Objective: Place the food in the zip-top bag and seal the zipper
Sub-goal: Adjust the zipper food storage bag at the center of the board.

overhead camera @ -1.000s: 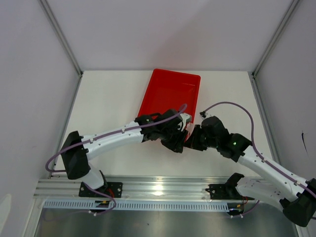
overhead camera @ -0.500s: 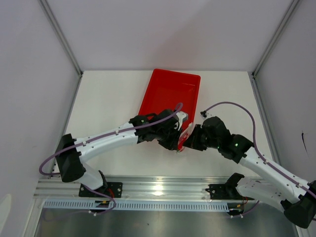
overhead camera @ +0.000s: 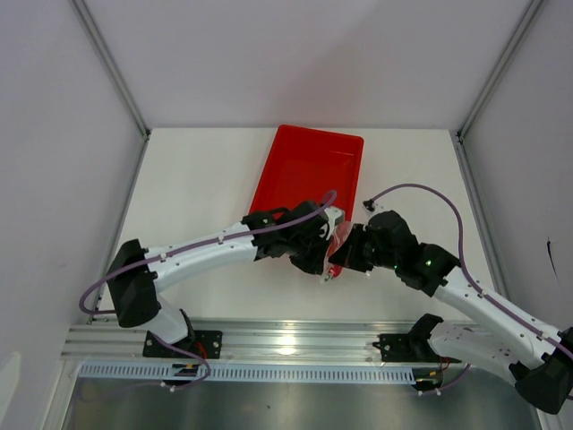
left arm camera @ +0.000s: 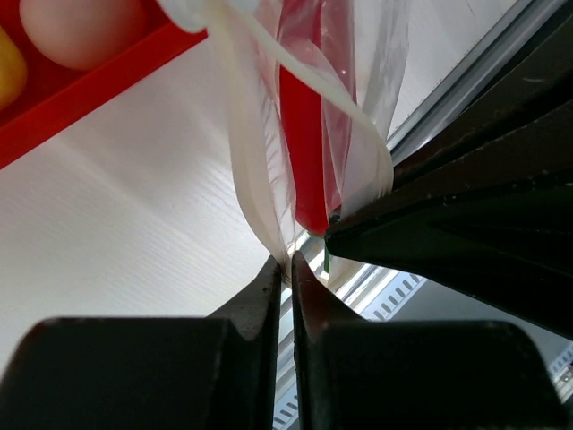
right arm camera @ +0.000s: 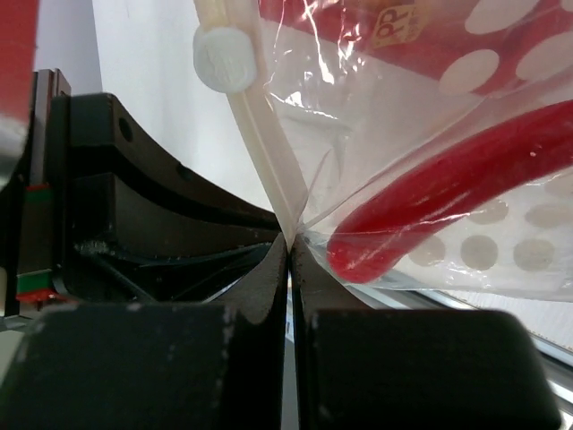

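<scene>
The zip-top bag [overhead camera: 337,240] hangs between both grippers just off the near end of the red tray [overhead camera: 309,170]. My left gripper [left arm camera: 289,262] is shut on the bag's lower edge, next to the whitish zipper [left arm camera: 246,179]. The right gripper [right arm camera: 291,240] is shut on the same bag where the zipper [right arm camera: 260,134] meets the clear film. A slim red chili pepper [right arm camera: 448,197] lies inside the bag [left arm camera: 358,107] and also shows in the left wrist view [left arm camera: 304,152]. The pale pinkish ball [left arm camera: 81,31] and the yellow fruit [left arm camera: 7,76] sit in the tray.
The tray's red rim [left arm camera: 89,103] runs close beside the bag. The right gripper's black body [left arm camera: 466,206] is almost against my left fingers. An aluminium rail [overhead camera: 286,345] borders the table's near edge, and white walls enclose the other sides.
The left gripper has closed its jaws onto the bag's edge. The left arm swung slightly left and came back. The right gripper kept its hold and barely moved.
</scene>
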Available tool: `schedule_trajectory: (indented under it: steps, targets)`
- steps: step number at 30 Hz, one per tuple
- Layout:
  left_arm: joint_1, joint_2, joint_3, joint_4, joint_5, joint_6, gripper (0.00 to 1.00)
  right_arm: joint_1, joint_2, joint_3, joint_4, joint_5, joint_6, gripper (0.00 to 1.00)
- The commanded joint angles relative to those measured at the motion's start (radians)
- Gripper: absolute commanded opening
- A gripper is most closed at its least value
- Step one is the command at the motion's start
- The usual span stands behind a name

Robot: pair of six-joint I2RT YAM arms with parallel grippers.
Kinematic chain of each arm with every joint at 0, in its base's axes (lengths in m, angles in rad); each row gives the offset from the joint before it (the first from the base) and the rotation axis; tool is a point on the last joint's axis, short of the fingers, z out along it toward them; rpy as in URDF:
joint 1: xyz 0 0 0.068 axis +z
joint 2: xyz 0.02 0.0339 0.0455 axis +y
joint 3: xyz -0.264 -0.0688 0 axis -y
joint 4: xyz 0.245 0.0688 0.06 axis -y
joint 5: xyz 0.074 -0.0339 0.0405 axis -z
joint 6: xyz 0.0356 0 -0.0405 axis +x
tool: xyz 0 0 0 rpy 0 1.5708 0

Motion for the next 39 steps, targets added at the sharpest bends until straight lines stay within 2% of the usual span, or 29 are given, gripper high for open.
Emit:
schedule_trajectory:
  steps: [1, 7, 9, 11, 13, 17, 22, 28, 35, 37, 39]
  targets:
    - [-0.009, -0.026, -0.016, 0.030, 0.029, 0.003, 0.01, -0.009, -0.010, 0.019, 0.035, 0.026, 0.018, 0.00]
    - [-0.009, -0.172, -0.025, 0.109, 0.086, 0.031, 0.00, -0.006, -0.002, 0.033, -0.049, 0.102, -0.009, 0.00]
    - [-0.009, -0.151, -0.011, 0.120, 0.155, 0.049, 0.00, -0.001, -0.003, 0.028, -0.051, 0.103, -0.009, 0.00]
    - [-0.010, -0.112, 0.000, 0.129, 0.282, 0.066, 0.01, 0.003, -0.002, 0.028, -0.040, 0.094, -0.010, 0.00]
    - [-0.010, -0.080, -0.008, 0.161, 0.310, 0.039, 0.01, 0.011, -0.002, 0.028, -0.037, 0.091, -0.009, 0.00]
    - [-0.010, -0.097, -0.057, 0.192, 0.260, 0.014, 0.01, 0.012, -0.020, 0.042, -0.078, 0.103, -0.016, 0.00]
    - [-0.010, -0.069, -0.028, 0.151, 0.224, 0.032, 0.09, 0.014, -0.059, 0.111, -0.175, 0.201, -0.039, 0.00]
    - [-0.010, -0.044, -0.046, 0.194, 0.258, 0.019, 0.07, 0.012, -0.102, 0.151, -0.215, 0.218, -0.045, 0.00]
    - [-0.010, -0.031, -0.061, 0.207, 0.240, 0.011, 0.07, 0.012, -0.085, 0.090, -0.236, 0.240, -0.045, 0.00]
    - [-0.010, -0.070, -0.075, 0.226, 0.214, 0.005, 0.10, 0.012, -0.086, 0.093, -0.256, 0.253, -0.052, 0.00]
    - [-0.010, -0.121, -0.098, 0.229, 0.190, 0.012, 0.17, 0.012, -0.100, 0.113, -0.281, 0.282, -0.056, 0.00]
